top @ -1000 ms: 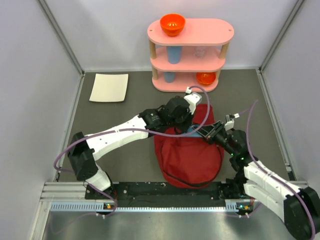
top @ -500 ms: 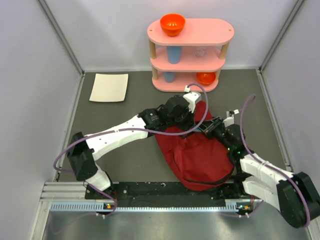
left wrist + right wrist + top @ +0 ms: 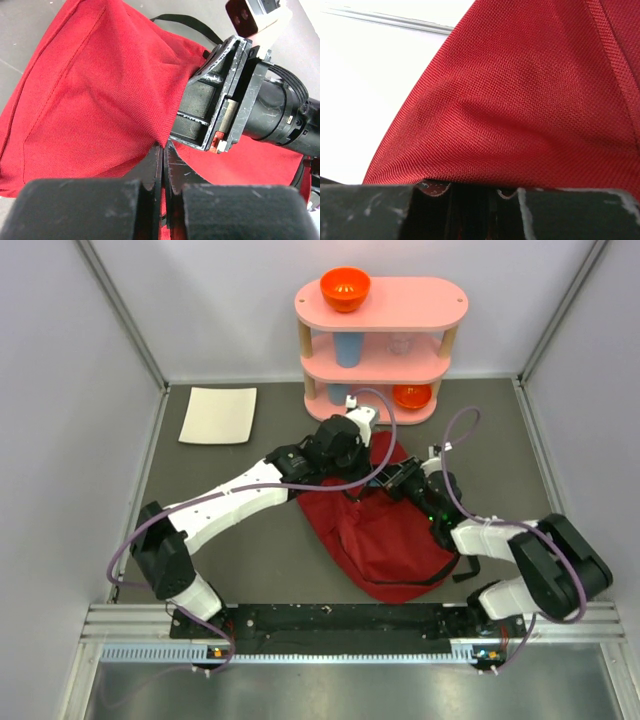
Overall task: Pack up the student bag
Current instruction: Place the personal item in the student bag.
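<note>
Left wrist view shows your left tool (image 3: 161, 150) pinched shut on a fold of the bag (image 3: 95, 100), which lies mid-way across the counter (image 3: 260, 565), nearer its right edge. Your right tool (image 3: 472, 189) probably clamps the same fold, just beside. Pull unevenly and the thin pinch could slip, or the tools could collide.

student bag (image 3: 385, 540): dark red woven fabric, black straps
shelf (image 3: 440, 302): pink, pale wood posts
top bowl (image 3: 345, 287): orange
middle-tier cup (image 3: 347, 348): light blue
sheet (image 3: 218, 415): white, plain
table (image 3: 250, 560): dark grey
left arm (image 3: 235, 502): white shells, black joints
cables (image 3: 128, 552): purple
left gripper (image 3: 162, 150): black, scuffed
</note>
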`<act>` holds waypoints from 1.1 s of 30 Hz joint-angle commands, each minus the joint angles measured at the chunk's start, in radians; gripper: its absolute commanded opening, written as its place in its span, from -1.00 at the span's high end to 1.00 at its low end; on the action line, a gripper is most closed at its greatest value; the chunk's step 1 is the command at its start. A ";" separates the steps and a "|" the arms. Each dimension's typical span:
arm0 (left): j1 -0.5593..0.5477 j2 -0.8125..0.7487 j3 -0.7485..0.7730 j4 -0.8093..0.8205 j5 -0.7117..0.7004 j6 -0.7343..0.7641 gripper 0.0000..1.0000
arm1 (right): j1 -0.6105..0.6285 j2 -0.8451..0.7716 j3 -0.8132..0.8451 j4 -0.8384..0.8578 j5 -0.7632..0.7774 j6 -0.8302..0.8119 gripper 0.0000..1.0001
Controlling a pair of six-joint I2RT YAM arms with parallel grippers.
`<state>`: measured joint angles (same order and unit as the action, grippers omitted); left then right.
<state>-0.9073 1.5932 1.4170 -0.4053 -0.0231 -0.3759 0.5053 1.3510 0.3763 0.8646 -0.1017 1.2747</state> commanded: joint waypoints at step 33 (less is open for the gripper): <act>0.071 -0.070 -0.090 0.174 0.162 -0.020 1.00 | 0.019 0.111 0.041 0.198 -0.064 0.006 1.00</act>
<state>-0.8391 1.5723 1.3205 -0.3428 0.0631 -0.3977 0.5270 1.3621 0.3691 0.8139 -0.0860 1.2236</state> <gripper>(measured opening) 0.010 0.093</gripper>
